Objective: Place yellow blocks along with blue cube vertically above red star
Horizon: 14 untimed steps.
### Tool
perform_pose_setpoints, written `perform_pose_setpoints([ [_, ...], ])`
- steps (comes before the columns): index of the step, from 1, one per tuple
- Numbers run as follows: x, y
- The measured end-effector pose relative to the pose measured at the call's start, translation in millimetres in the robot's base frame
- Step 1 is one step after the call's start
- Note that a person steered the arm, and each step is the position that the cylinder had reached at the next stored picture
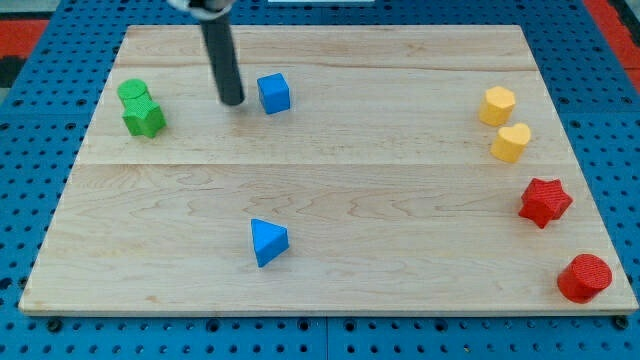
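Blue cube (273,93), small and bright, sits just right of my bare tool tip (232,101).

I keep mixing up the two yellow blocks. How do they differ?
The yellow hexagonal block has flat sides and sits nearer the view's top; the yellow heart-shaped block has a notched, lobed outline and sits just below it, closer to the red star. Both are yellow, similar in size, far from my tip.

Counter (330,190): pale wood, visible grain, matt, smooth planks. Blue cube (273,93), red star (544,202), yellow blocks (497,105) etc.: matt plastic w/ fine ridged texture. My tip (232,101): dark rod, slight sheen.
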State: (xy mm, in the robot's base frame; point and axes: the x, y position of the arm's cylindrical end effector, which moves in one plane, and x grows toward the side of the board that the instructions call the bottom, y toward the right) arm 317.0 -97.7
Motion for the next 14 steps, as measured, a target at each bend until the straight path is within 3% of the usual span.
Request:
perform_pose_setpoints([
  [1,-4.7,95.1],
  [3,22.2,90.3],
  [5,28.3,164.9],
  [8,40.3,188.6],
  [10,13.3,256.0],
  [12,-33.2,253.7],
  [14,-40.1,266.1],
])
